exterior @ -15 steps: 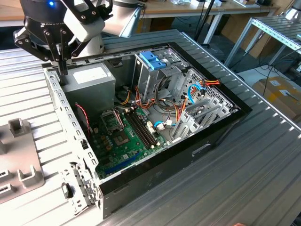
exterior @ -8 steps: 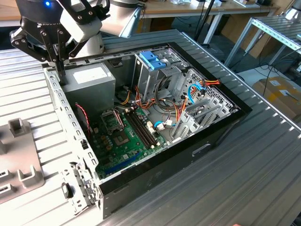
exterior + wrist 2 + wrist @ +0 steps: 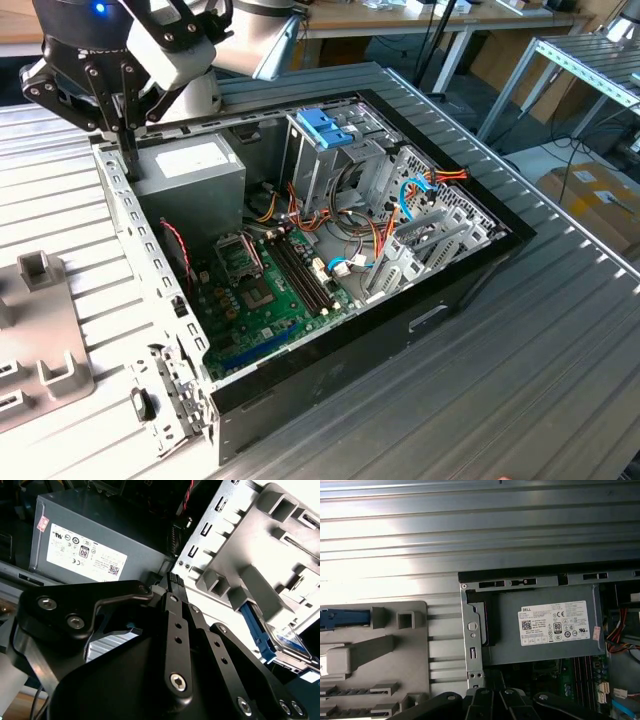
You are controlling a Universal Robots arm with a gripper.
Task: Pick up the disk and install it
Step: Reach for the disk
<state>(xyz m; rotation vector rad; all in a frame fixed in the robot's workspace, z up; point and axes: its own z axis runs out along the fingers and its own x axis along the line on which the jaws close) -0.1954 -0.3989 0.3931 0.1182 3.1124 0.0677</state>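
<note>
The open computer case (image 3: 400, 335) lies on a slatted metal table (image 3: 560, 380). Beside it a grey fixture (image 3: 410, 670) cradles the disk (image 3: 290, 638) with its blue rail. The gripper (image 3: 130, 165) hangs at the case's edge by the power supply (image 3: 195, 170), fingers pinched together, grasping nothing.

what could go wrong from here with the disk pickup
The gripper hangs right by the case wall and power supply; a careless move could strike them. The disk sits among raised blocks of the grey holder, so a misaligned grasp may jam. Loose cables beside the drive cage could snag it.
</note>
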